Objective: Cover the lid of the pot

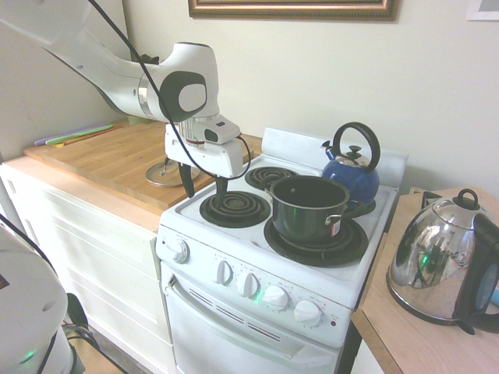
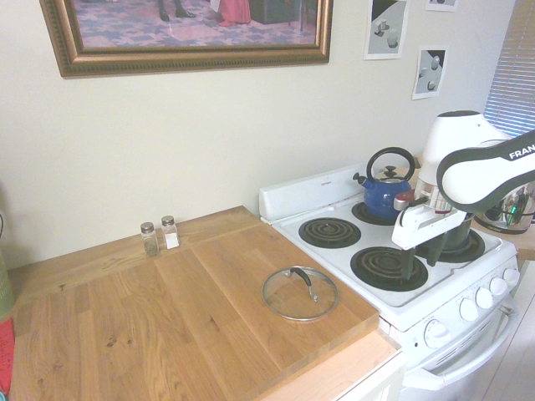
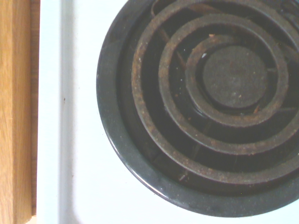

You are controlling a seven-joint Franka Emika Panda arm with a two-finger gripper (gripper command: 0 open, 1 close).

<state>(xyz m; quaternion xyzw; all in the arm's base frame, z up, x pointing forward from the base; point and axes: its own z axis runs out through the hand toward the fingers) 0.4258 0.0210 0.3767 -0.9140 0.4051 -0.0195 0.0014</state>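
The glass lid point(image 2: 300, 293) lies flat on the wooden counter point(image 2: 167, 326) left of the stove, knob up; in the first exterior view the lid point(image 1: 160, 173) shows only partly behind the arm. The dark pot point(image 1: 308, 209) stands uncovered on the stove's front burner on the side away from the counter; in the second exterior view the arm hides most of the pot point(image 2: 458, 241). My gripper point(image 1: 204, 185) hangs open and empty just above the front coil burner point(image 1: 235, 209) nearest the counter, between lid and pot. That coil burner point(image 3: 224, 93) fills the wrist view.
A blue kettle point(image 1: 352, 170) sits on the back burner behind the pot. A chrome electric kettle point(image 1: 440, 265) stands on the side table beyond the stove. Salt and pepper shakers point(image 2: 159, 236) stand by the wall. Stove knobs point(image 1: 249, 284) line the front panel.
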